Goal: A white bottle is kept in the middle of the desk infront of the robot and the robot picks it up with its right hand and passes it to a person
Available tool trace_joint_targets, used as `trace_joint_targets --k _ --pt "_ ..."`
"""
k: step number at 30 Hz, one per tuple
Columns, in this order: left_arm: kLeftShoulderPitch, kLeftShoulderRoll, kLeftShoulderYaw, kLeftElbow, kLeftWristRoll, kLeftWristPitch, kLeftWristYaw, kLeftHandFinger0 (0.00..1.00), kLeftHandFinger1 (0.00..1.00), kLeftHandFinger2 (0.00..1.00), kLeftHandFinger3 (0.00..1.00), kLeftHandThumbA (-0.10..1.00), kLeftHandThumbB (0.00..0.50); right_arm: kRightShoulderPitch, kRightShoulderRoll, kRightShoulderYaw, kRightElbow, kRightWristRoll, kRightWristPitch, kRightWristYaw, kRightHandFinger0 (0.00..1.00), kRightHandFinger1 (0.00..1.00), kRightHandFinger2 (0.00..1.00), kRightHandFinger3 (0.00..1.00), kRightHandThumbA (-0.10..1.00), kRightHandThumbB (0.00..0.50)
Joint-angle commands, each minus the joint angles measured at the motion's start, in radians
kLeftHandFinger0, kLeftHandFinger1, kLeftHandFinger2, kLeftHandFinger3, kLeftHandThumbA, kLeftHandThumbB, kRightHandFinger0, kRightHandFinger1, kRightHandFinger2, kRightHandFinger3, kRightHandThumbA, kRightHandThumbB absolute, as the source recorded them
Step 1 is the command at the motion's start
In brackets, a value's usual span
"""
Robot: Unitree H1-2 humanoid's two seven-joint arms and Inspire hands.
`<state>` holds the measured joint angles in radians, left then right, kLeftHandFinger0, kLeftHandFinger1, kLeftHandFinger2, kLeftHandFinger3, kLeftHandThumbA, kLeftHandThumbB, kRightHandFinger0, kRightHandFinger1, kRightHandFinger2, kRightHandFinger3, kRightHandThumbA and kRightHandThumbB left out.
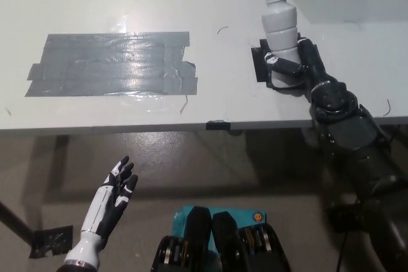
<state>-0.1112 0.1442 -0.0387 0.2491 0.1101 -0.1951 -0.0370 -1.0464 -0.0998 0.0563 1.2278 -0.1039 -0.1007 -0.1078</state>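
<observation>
Pale grey bench point(210, 4), smooth and matte, fills the upper part of the head view; its front edge runs straight across the middle.

Grey tape patch point(111, 63): overlapping glossy strips, wrinkled, reflecting light, on the bench's left part.

Black tape square point(265, 60): matte, flat, on the bench's right part, partly covered by the bottle and hand.

White bottle point(281, 27): ribbed plastic body, rounded shoulders, white screw cap, upright or nearly so, at the black tape square. Whether its base touches the bench cannot be told.

Right hand point(294, 68): black, hard-shelled, at the end of the black jointed arm that rises from the lower right across the bench's front edge. Its fingers point(279, 62) are wrapped around the bottle's lower half, gripping it.

Left hand point(116, 190): white with black segments, held low before the bench's front edge, above the brown floor point(210, 170), palm showing, fingers spread apart and holding nothing.
</observation>
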Motion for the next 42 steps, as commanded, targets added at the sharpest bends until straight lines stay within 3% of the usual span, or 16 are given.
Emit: trace_joint_targets --k 1,6,10,14,15,16,20,28,31,36,37,38,39,40,41,42 --pt "-0.023 0.002 0.008 -0.017 -0.014 -0.03 0.0 1.0 1.0 1.0 1.0 0.87 0.1 -0.038 -0.006 0.008 -0.129 -0.013 -0.051 -0.006 0.13 0.6 0.88 0.88 -0.1 0.149" --pt "-0.027 0.004 0.01 -0.015 -0.013 -0.022 0.001 1.0 1.0 1.0 1.0 0.87 0.116 -0.029 0.024 0.025 -0.296 -0.024 0.005 0.015 0.19 0.64 0.95 0.92 -0.1 0.158" --pt "-0.029 0.003 0.01 -0.015 -0.01 -0.022 0.003 1.0 1.0 1.0 1.0 0.88 0.107 -0.05 0.051 0.042 -0.33 -0.019 0.005 0.039 0.18 0.64 0.96 0.9 -0.1 0.157" --pt "-0.025 0.003 0.006 -0.016 -0.005 -0.026 0.003 1.0 1.0 1.0 1.0 0.88 0.095 -0.094 0.076 0.063 -0.265 -0.028 -0.014 0.04 0.09 0.48 0.92 0.83 -0.1 0.164" --pt "-0.024 0.002 0.007 -0.019 -0.002 -0.021 0.006 1.0 1.0 1.0 1.0 0.88 0.099 -0.115 0.086 0.071 -0.225 -0.035 -0.02 0.033 0.01 0.35 0.83 0.77 -0.1 0.169" --pt "-0.024 0.002 0.008 -0.024 -0.004 -0.014 0.006 1.0 1.0 1.0 1.0 0.88 0.106 -0.134 0.095 0.073 -0.189 -0.036 -0.021 0.03 0.0 0.29 0.8 0.76 -0.1 0.171" --pt "-0.029 0.002 0.01 -0.019 -0.011 -0.036 0.005 1.0 1.0 1.0 1.0 0.87 0.087 -0.176 0.109 0.071 -0.077 -0.025 -0.034 0.027 0.0 0.4 0.87 0.8 -0.1 0.169" --pt "-0.027 0.006 0.006 -0.031 0.006 -0.015 0.007 1.0 1.0 1.0 1.0 0.91 0.116 -0.199 0.125 0.091 0.06 -0.051 -0.052 -0.006 0.0 0.42 0.81 0.71 -0.1 0.184" --pt "-0.025 0.008 0.007 -0.03 0.001 -0.014 0.003 1.0 1.0 1.0 1.0 0.9 0.112 -0.196 0.128 0.099 0.087 -0.058 -0.024 -0.015 0.05 0.54 0.87 0.76 -0.1 0.171" --pt "-0.029 0.007 0.008 -0.024 -0.004 -0.021 0.001 1.0 1.0 1.0 1.0 0.88 0.108 -0.194 0.127 0.096 0.093 -0.056 -0.046 -0.012 0.03 0.53 0.86 0.76 -0.1 0.163" --pt "-0.029 0.007 0.008 -0.023 -0.005 -0.021 0.0 1.0 1.0 1.0 1.0 0.88 0.114 -0.193 0.127 0.096 0.092 -0.056 -0.048 -0.015 0.08 0.59 0.92 0.81 -0.1 0.19" --pt "-0.028 0.007 0.007 -0.023 -0.005 -0.021 0.0 1.0 1.0 1.0 1.0 0.88 0.114 -0.192 0.127 0.096 0.09 -0.057 -0.049 -0.017 0.08 0.59 0.92 0.81 -0.1 0.19" --pt "-0.029 0.006 0.008 -0.023 -0.004 -0.016 0.001 1.0 1.0 1.0 1.0 0.88 0.124 -0.192 0.126 0.093 0.089 -0.054 -0.061 -0.015 0.62 1.0 1.0 1.0 0.39 0.401" --pt "-0.032 0.005 0.009 -0.021 -0.002 -0.01 0.004 1.0 1.0 1.0 1.0 0.87 0.116 -0.191 0.124 0.087 0.09 -0.044 -0.086 0.003 0.77 1.0 1.0 1.0 0.45 0.414" --pt "-0.03 0.005 0.008 -0.02 -0.003 -0.012 0.003 1.0 1.0 1.0 1.0 0.87 0.106 -0.188 0.12 0.068 0.091 -0.016 -0.102 0.061 1.0 1.0 1.0 1.0 0.54 0.458" --pt "-0.03 0.005 0.008 -0.02 -0.004 -0.014 0.002 1.0 1.0 1.0 1.0 0.88 0.106 -0.187 0.119 0.061 0.091 -0.006 -0.104 0.078 1.0 1.0 1.0 1.0 0.56 0.466"
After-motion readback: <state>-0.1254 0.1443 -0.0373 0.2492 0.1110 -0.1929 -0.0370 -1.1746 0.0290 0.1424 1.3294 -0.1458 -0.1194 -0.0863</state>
